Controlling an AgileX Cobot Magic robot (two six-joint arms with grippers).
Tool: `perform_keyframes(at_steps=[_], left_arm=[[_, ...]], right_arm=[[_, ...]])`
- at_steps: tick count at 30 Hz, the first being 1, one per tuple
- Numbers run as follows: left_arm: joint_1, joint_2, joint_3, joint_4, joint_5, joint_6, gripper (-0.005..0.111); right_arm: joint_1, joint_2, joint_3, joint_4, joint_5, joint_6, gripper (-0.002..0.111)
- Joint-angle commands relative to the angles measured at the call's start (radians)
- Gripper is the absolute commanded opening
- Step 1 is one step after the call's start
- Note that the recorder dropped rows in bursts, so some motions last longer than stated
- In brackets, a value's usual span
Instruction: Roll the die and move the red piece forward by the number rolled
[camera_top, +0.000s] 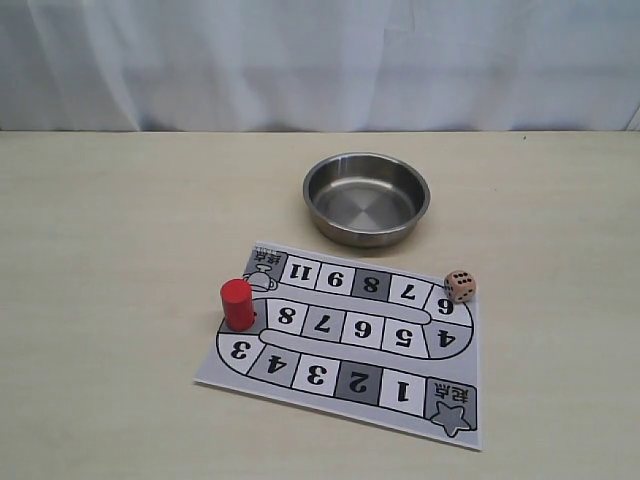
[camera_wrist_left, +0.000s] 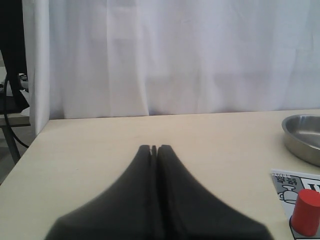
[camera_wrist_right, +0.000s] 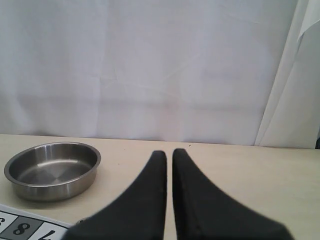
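Note:
The red piece (camera_top: 237, 303) stands upright at the left end of the paper game board (camera_top: 300, 385), beside square 8; it also shows at the left wrist view's edge (camera_wrist_left: 305, 212). The pale die (camera_top: 460, 286) rests on the board's right edge near square 6, a face of several pips up. Neither gripper appears in the exterior view. My left gripper (camera_wrist_left: 154, 148) is shut with nothing in it, over bare table. My right gripper (camera_wrist_right: 169, 153) holds nothing, its fingers nearly touching with a thin gap; the die is hidden from this view.
A steel bowl (camera_top: 367, 197) sits empty behind the board, also seen in the wrist views (camera_wrist_left: 303, 137) (camera_wrist_right: 52, 170). A white curtain (camera_top: 320, 60) closes off the far table edge. Beyond the table's left edge stand dark equipment and cables (camera_wrist_left: 12, 75).

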Motion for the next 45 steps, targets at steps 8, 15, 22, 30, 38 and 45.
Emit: perform_keyframes(at_steps=[8,15,22,30,38,45], left_arm=[[-0.002,-0.002,0.003,-0.005,-0.004,-0.007,0.0],[-0.002,-0.002,0.003,-0.005,-0.004,-0.007,0.0],[-0.002,-0.002,0.003,-0.005,-0.004,-0.007,0.0],[-0.002,-0.002,0.003,-0.005,-0.004,-0.007,0.0],[-0.002,-0.002,0.003,-0.005,-0.004,-0.007,0.0],[-0.002,-0.002,0.003,-0.005,-0.004,-0.007,0.0]], right_arm=[[0.0,-0.004,0.003,-0.031,0.052,0.007,0.004],[0.0,-0.004,0.003,-0.161,0.085,0.148,0.004],[0.0,-0.004,0.003,-0.177,0.112,0.211,0.004],[0.0,-0.004,0.003,-0.235,0.112,0.268,0.004],[0.0,-0.004,0.003,-0.235,0.112,0.268,0.004],[0.0,-0.004,0.003,-0.235,0.112,0.268,0.004]])
